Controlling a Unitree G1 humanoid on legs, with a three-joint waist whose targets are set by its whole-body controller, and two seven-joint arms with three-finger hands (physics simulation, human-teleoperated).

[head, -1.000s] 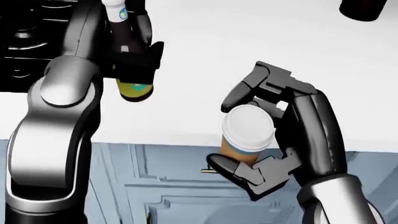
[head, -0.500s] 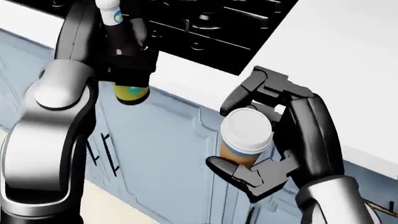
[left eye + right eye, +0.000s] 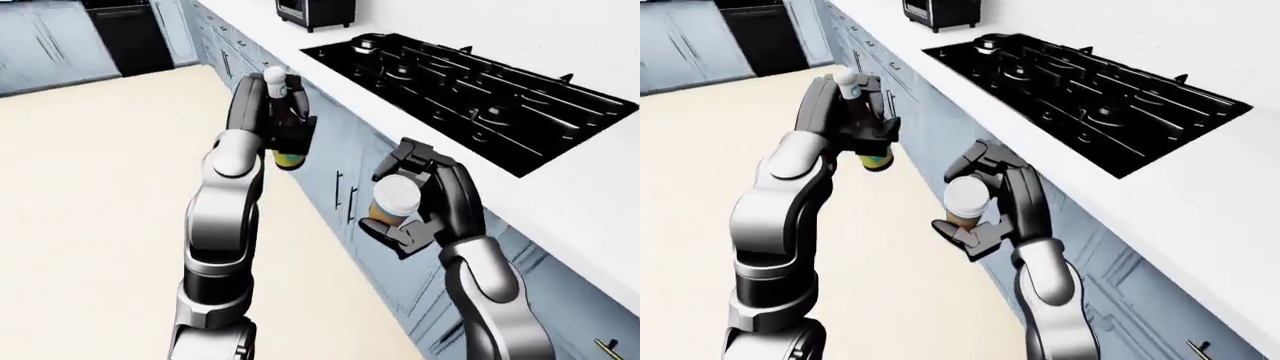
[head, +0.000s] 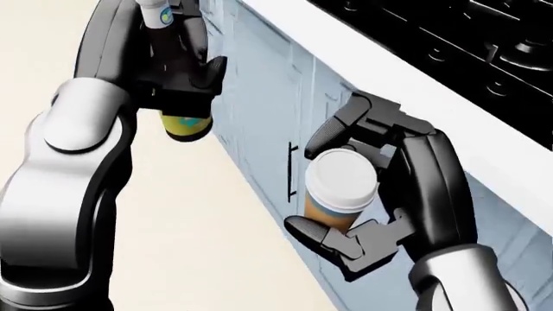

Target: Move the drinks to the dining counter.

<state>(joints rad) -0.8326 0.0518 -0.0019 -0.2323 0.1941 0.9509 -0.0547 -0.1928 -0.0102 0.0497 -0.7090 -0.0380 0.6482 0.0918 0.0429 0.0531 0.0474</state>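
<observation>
My left hand (image 4: 177,71) is shut on a dark bottle (image 4: 179,123) with a white cap and a yellow-green base, held upright at the top left of the head view. My right hand (image 4: 363,194) is shut on a paper coffee cup (image 4: 339,188) with a white lid and an orange-brown sleeve, held upright at the middle of the head view. Both drinks hang in the air over the cream floor, beside the blue cabinets. The left-eye view shows the same bottle (image 3: 283,146) and cup (image 3: 391,204).
A white counter (image 3: 560,202) runs along the right, with a black stove top (image 3: 470,86) set into it and a dark appliance (image 3: 315,11) at its far end. Blue cabinet doors (image 4: 259,110) stand below it. Cream floor (image 3: 90,187) spreads to the left.
The whole picture has swung: the counter and stove slid to the upper right and floor now shows at the left, so the camera turned. Both hands keep their drinks as before.
</observation>
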